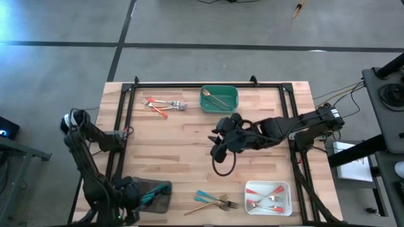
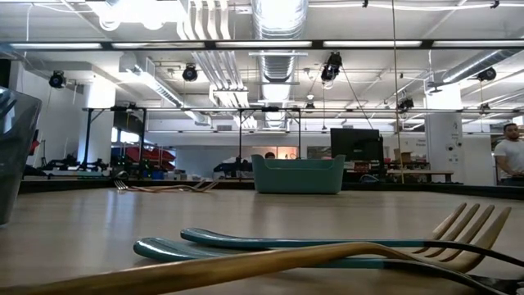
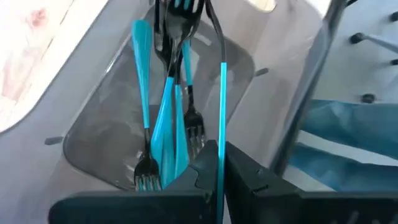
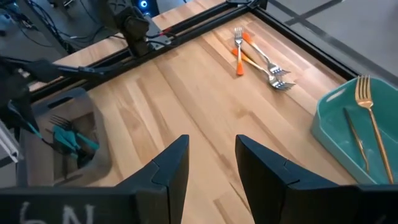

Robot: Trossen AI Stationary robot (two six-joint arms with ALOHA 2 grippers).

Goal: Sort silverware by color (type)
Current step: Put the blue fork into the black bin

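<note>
1. The left gripper [image 3: 219, 171] is down at the near left corner of the bench [image 1: 189, 135], right over the grey tray [image 1: 154, 195], clenched on one teal-handled piece [image 3: 222, 118] that hangs over the teal forks [image 3: 163, 124] already in there. My read: this is the drop-off step for the teal lot.
2. The right gripper [image 4: 211, 158] hangs mid-bench with its fingers [image 4: 174, 165] spread and nothing between them, bare wood below.
3. Next call for the left arm, I'd say: let go, so the piece falls in with its mates, then lift straight up. The tray is crowded, so the handle could hang up on the other forks.
4. Still to sort: a mixed pile [image 1: 216, 200] at the near edge, teal handles with a gold fork among them, just beside the white tray [image 1: 268, 197]. The right arm looks best placed for it.
5. Red-handled pieces [image 1: 163, 105] lie loose at the far left of the bench; more red ones [image 1: 265, 195] already sit in the white tray.
6. The green tray [image 1: 219, 99] at the far edge holds gold pieces [image 4: 367, 118].
7. In the way: that near pile is tangled, so picking one piece may drag a neighbour. A person [image 2: 509, 156] stands well back in the room, clear of the bench.
</note>
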